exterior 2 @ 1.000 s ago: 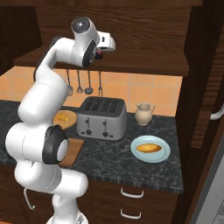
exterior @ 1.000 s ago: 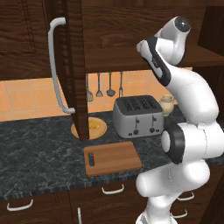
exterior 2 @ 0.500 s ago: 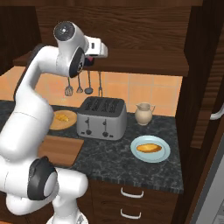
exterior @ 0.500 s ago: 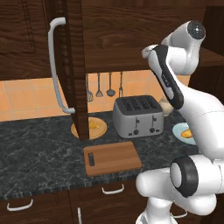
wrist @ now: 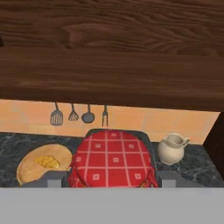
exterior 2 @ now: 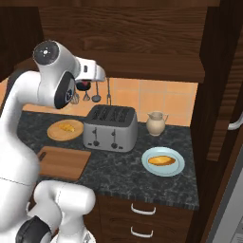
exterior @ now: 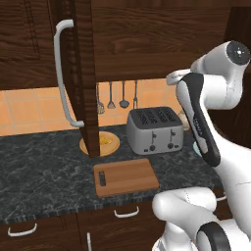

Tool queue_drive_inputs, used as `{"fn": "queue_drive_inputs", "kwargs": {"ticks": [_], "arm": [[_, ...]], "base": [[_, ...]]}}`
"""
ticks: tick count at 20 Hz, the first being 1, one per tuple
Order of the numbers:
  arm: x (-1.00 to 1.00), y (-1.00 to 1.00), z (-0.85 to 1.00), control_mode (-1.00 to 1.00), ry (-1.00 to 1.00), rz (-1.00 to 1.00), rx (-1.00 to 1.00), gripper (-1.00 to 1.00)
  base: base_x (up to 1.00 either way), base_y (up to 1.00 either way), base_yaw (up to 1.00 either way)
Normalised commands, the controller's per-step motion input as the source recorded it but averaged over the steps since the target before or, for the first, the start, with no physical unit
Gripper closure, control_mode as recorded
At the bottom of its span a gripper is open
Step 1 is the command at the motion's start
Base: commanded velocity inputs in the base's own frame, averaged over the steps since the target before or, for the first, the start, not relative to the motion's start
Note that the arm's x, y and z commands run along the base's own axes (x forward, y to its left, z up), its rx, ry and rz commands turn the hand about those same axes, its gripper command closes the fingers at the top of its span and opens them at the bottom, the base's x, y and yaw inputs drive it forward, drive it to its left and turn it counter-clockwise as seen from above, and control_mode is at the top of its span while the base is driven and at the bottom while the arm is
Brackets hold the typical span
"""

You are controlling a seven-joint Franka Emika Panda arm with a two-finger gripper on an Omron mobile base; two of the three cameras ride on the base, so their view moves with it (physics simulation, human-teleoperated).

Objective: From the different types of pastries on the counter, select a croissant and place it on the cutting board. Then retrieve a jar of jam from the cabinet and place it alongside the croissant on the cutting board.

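Observation:
My gripper (exterior 2: 84, 87) hangs high above the counter (exterior 2: 123, 166), in front of the toaster, shut on the jar of jam (wrist: 112, 164). The jar's red checked lid sits between the fingertips in the hand view. The croissant (exterior 2: 66, 127) lies on a round tan dish (exterior 2: 56, 135) at the back left and also shows as a croissant (wrist: 47, 162) in the hand view. The cutting board (exterior: 126, 177) lies bare near the counter's front edge, and as the cutting board (exterior 2: 61, 161) it is left of the toaster. The cabinet door (exterior: 81, 73) stands open.
A silver toaster (exterior 2: 110, 128) stands mid-counter, with a beige jug (exterior 2: 155, 123) to its right. In front of the jug, a blue plate (exterior 2: 174, 172) holds an oval pastry (exterior 2: 162, 160). Utensils (exterior: 116, 95) hang on the tiled wall. The open door's edge overhangs the dish (exterior: 112, 145).
The arm has swung, bringing the hand with the jar lower and further left in the right base view. Nothing on the counter has moved.

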Motion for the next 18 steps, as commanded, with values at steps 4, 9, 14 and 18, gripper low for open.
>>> {"fn": "queue_drive_inputs", "kwargs": {"ticks": [4,9,14,18], "arm": [[-1.00,0.18,-0.30,-1.00,0.17,0.00,0.00,1.00],[-0.98,0.37,-0.65,-1.00,0.13,0.00,0.00,1.00],[-0.77,0.37,-0.85,-1.00,0.04,0.00,0.00,1.00],[-0.65,0.09,-1.00,-1.00,0.00,0.03,0.03,1.00]], "base": [[0.00,0.00,0.00],[0.00,0.00,0.00],[0.00,0.00,0.00],[0.00,0.00,0.00]]}}
